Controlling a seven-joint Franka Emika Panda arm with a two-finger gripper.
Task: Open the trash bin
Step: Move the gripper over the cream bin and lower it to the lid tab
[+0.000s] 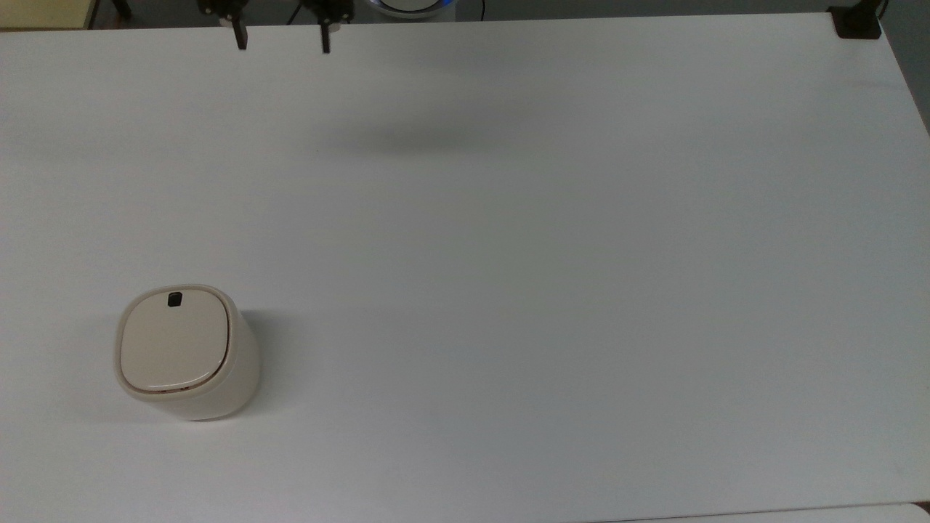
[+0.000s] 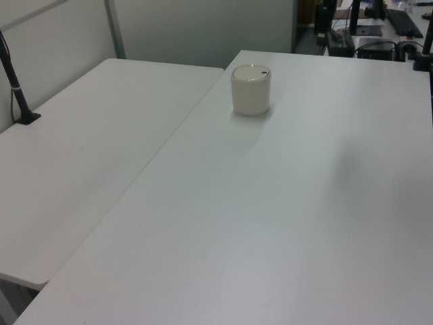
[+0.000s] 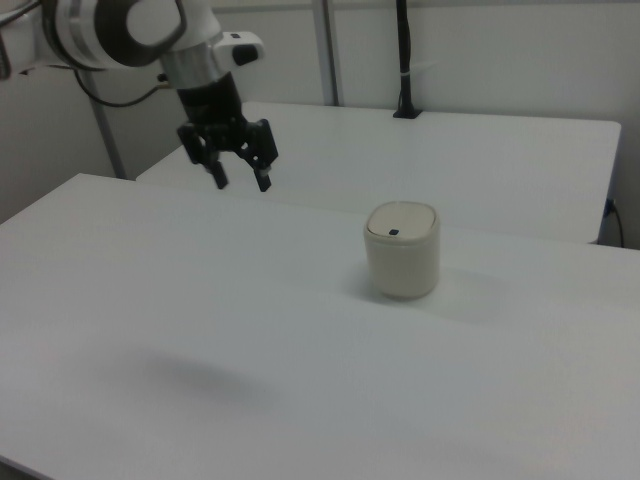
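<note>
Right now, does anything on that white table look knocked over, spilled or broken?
Nothing stands out. The trash bin stands upright on the table with its lid shut flat, and no spill or damage shows. The end effector hangs open, well apart from it.

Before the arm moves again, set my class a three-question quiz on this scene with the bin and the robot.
1. True or false: the flat lid of the small cream plastic trash bin is closed.
2. In the top view, the small black button sits on which edge of the lid: upper or lower?
3. Multiple choice: the black two-finger gripper is (A) pressing the button, (B) in the air apart from the bin with fingers spread, (C) lying on the white table.

Key: 1 true; 2 upper; 3 B.
</note>
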